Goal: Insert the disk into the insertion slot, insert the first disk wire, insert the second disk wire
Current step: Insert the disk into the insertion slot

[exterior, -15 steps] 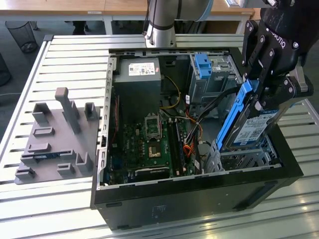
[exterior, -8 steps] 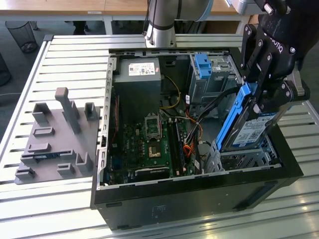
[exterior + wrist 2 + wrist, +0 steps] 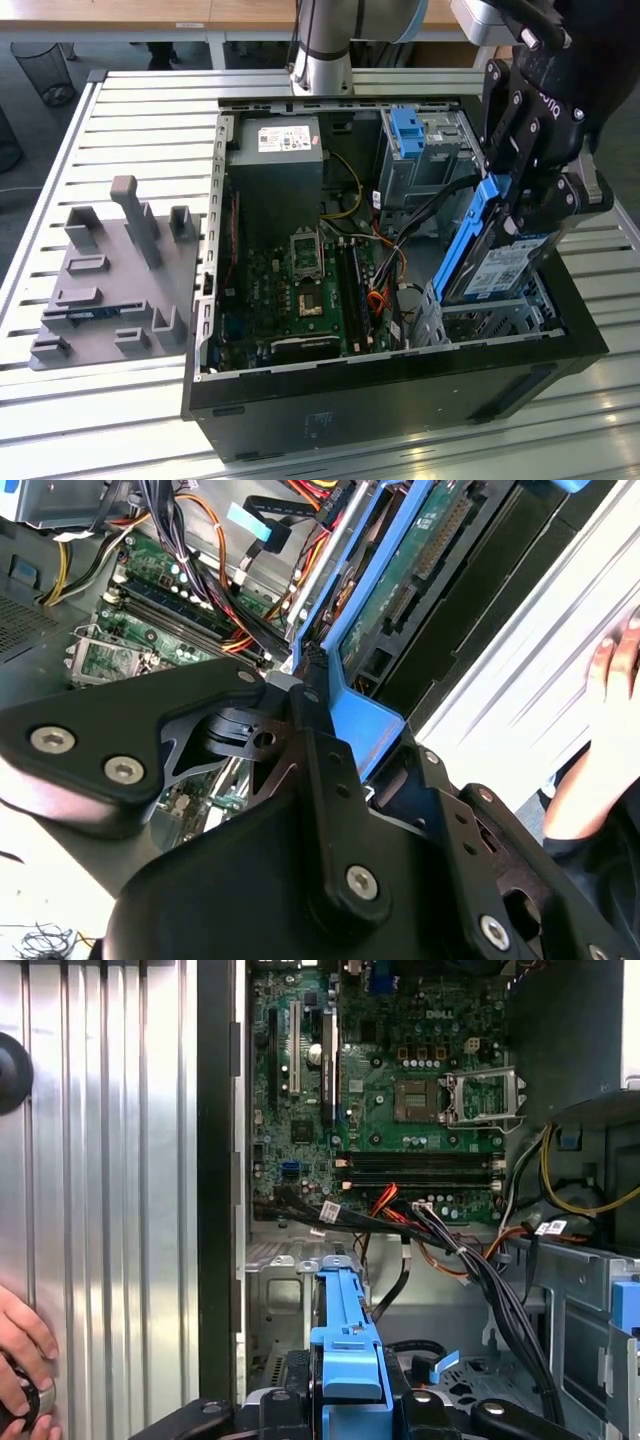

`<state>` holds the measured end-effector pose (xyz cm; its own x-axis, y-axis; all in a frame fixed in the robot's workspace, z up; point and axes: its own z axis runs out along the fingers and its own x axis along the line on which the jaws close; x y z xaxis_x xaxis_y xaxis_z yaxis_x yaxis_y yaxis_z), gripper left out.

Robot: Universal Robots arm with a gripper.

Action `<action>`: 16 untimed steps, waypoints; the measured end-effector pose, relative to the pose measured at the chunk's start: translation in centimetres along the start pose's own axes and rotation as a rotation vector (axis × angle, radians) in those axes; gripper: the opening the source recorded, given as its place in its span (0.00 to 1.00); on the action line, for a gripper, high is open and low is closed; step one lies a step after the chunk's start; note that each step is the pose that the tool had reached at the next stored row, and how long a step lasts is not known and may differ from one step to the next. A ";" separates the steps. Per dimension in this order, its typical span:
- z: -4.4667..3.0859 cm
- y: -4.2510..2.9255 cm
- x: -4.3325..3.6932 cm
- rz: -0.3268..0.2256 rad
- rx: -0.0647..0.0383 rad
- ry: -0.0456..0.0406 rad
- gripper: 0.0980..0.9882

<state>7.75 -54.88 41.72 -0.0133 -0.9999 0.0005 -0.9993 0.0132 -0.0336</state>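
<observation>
My gripper point(image 3: 512, 210) is shut on the disk point(image 3: 497, 268), a silver drive with a white-blue label in a bright blue carrier rail. I hold it steeply tilted, its lower end over the insertion slot point(image 3: 482, 318), a low perforated silver cage at the near corner of the open computer case on the exterior view's right. In the first wrist view the blue carrier point(image 3: 343, 1345) points down toward the cage point(image 3: 283, 1290). The second wrist view shows the fingers point(image 3: 312, 715) clamped on the blue rail point(image 3: 352, 695) and the drive's green circuit side. Loose black and orange cables point(image 3: 398, 262) lie beside the cage.
A taller grey bay with a blue latch point(image 3: 407, 133) stands behind the cage. The motherboard point(image 3: 305, 285) and power supply point(image 3: 275, 150) fill the case. A grey fixture plate point(image 3: 110, 270) sits on the slatted table at the exterior view's left. A person's hand point(image 3: 22, 1360) rests beside the case.
</observation>
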 end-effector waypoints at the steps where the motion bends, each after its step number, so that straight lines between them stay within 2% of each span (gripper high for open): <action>1: 0.10 0.01 0.00 0.000 0.000 0.0000 0.30; 16: 1.89 0.14 0.00 0.000 0.000 -0.0002 0.30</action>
<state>7.67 -54.88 39.82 -0.0132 -0.9999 0.0003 -0.9993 0.0132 -0.0336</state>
